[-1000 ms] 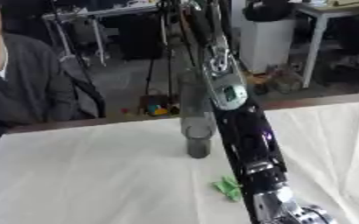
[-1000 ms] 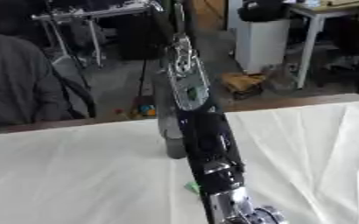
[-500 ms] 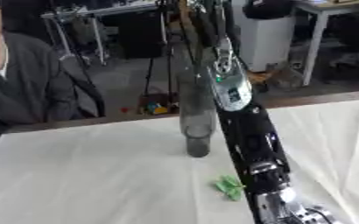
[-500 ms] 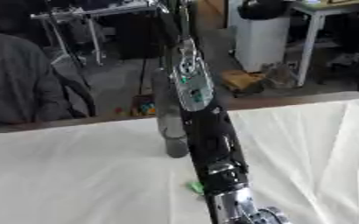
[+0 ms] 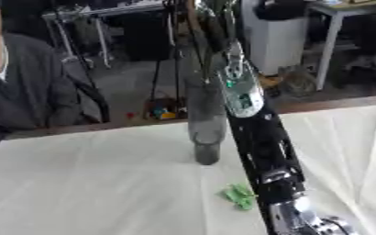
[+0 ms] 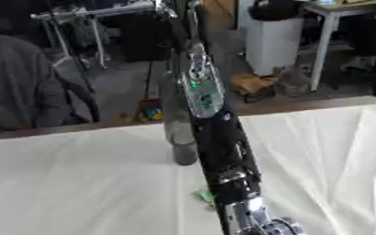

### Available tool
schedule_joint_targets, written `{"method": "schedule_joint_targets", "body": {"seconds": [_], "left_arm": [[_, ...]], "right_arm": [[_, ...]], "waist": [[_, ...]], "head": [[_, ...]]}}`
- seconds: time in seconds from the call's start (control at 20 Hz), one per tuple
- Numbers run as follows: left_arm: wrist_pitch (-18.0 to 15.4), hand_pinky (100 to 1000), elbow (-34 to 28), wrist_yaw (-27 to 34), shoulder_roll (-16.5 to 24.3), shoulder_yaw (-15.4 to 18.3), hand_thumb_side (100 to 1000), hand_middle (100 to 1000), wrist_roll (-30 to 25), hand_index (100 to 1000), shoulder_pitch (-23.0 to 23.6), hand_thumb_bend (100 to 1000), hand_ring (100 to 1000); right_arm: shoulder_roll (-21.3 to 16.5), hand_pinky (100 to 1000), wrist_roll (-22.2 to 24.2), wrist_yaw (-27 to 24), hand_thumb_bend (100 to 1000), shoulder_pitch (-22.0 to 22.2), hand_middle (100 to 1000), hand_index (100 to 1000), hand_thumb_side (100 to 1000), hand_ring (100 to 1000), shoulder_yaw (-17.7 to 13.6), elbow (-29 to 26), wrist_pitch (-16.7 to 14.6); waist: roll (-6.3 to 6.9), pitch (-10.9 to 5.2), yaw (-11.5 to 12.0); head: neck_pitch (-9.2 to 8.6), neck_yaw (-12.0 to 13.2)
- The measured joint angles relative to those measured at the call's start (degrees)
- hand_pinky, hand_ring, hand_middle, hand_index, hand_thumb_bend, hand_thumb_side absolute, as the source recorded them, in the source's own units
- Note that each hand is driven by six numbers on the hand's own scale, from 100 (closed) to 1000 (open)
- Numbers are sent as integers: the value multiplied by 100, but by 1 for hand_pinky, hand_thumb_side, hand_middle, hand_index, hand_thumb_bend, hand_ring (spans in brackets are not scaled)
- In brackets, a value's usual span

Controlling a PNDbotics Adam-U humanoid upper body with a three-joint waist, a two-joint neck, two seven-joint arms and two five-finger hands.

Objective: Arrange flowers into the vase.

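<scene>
A tall grey vase point(image 5: 206, 137) with a dark base stands upright on the white tablecloth, near the far edge. My right arm point(image 5: 259, 137) rises from the lower right, passes just right of the vase and covers part of it. Its hand point(image 5: 201, 13) is a dark shape at the top edge, high above the vase; what it holds is not visible. A small green leafy piece point(image 5: 239, 196) lies on the cloth in front of the vase, beside the arm. My left hand shows in neither view.
The white cloth point(image 5: 87, 183) covers the table and spreads to the left and right of the arm. A person in a grey top point(image 5: 23, 87) sits at the far left edge. Stands, a white bin and a table fill the room behind.
My right arm has swayed slightly. The vase and the green piece lie where they were.
</scene>
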Motion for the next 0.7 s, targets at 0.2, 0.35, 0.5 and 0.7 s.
{"method": "schedule_joint_targets", "body": {"seconds": [0.2, 0.35, 0.5, 0.7], "left_arm": [[0, 760, 1, -2, 0, 0, 939, 626, 0, 765, 0, 609, 716], [0, 760, 1, -3, 0, 0, 939, 626, 0, 765, 0, 610, 716], [0, 760, 1, -3, 0, 0, 938, 626, 0, 765, 0, 610, 716], [0, 760, 2, -3, 0, 0, 938, 626, 0, 765, 0, 612, 715]], "right_arm": [[-30, 100, 102, 184, 100, 0, 223, 188, 876, 270, 2, 65, 61], [-30, 100, 161, 342, 100, 0, 261, 193, 865, 297, 2, 100, 120], [-30, 110, 214, 449, 100, -1, 310, 210, 844, 324, 2, 128, 173], [-33, 201, 304, 577, 100, -1, 388, 254, 805, 382, 2, 163, 247]], "waist": [[-7, 0, -9], [-9, 0, -12], [-9, 0, -17], [-14, -2, -37]], "head": [[1, -12], [1, -19], [1, -19], [1, -19]]}}
